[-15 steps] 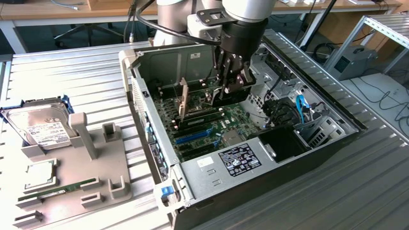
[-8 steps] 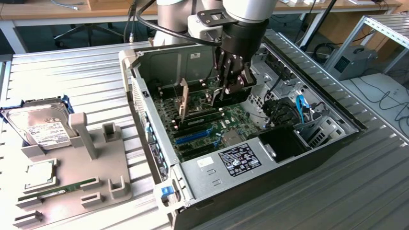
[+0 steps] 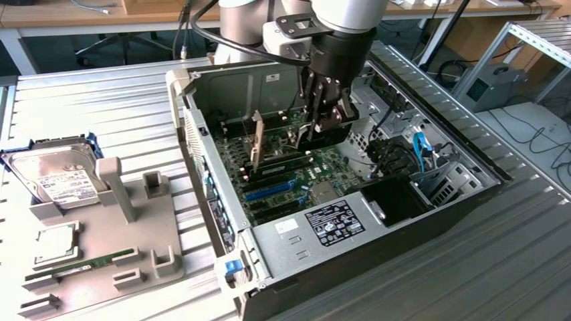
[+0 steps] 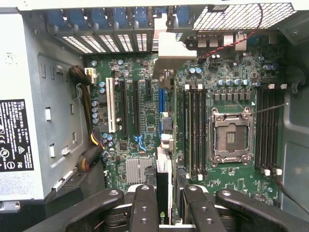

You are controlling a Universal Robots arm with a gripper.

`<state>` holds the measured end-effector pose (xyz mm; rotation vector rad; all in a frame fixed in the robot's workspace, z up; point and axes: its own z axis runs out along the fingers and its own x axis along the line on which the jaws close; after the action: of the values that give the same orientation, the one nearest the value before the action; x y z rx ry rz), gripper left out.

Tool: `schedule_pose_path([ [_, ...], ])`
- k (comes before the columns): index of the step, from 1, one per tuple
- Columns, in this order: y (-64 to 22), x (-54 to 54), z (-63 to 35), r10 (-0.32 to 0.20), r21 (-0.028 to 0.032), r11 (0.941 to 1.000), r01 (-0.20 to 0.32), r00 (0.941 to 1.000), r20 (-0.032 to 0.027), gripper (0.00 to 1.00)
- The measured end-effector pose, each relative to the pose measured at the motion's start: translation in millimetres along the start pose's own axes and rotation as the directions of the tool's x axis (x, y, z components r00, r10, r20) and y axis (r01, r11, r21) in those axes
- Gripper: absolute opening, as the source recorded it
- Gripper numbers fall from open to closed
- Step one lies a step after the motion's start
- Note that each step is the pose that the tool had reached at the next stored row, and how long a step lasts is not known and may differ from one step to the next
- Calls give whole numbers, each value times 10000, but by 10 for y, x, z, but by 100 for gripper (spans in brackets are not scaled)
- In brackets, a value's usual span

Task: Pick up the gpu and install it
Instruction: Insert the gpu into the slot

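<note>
On the exterior view's left, a grey holder tray [image 3: 89,267] is lying on the ribbed metal table [image 3: 116,107]. A silver hard drive [image 3: 58,177] in a blue frame is standing tilted at the tray's far end, a square processor chip [image 3: 55,244] is sitting on the tray nearer the camera, and a narrow green memory stick [image 3: 80,264] is resting in a slot just beside it.

Moving toward the middle, an open computer case [image 3: 339,200] is lying on its side with the motherboard [image 3: 285,174] facing up. The power supply [image 3: 330,224] with its black label is sitting at the case's near end.

Above the board, the robot arm is reaching down into the case. Its gripper [image 3: 323,120] is clamping the graphics card [image 3: 308,137], with one finger on each flat face of the thin black card. The card is hanging edge-down, just above the board's slots; whether it is touching a slot cannot be told. In the wrist view, the gripper [image 4: 164,203] is pinching the card [image 4: 163,188] between its black fingers [image 4: 145,208], and the card's edge is pointing along the line of the blue slot [image 4: 161,104]. The empty processor socket [image 4: 231,135] is sitting beside rows of memory slots [image 4: 195,130].

On the exterior view's right, blue cables [image 3: 421,150] are running through the case near its drive bay.
</note>
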<state>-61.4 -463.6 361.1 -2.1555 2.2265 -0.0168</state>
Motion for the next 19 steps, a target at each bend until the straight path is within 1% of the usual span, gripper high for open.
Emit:
schedule_pose_path([
  [19,-2,66,0,0,0,10000,0,10000,0,26],
])
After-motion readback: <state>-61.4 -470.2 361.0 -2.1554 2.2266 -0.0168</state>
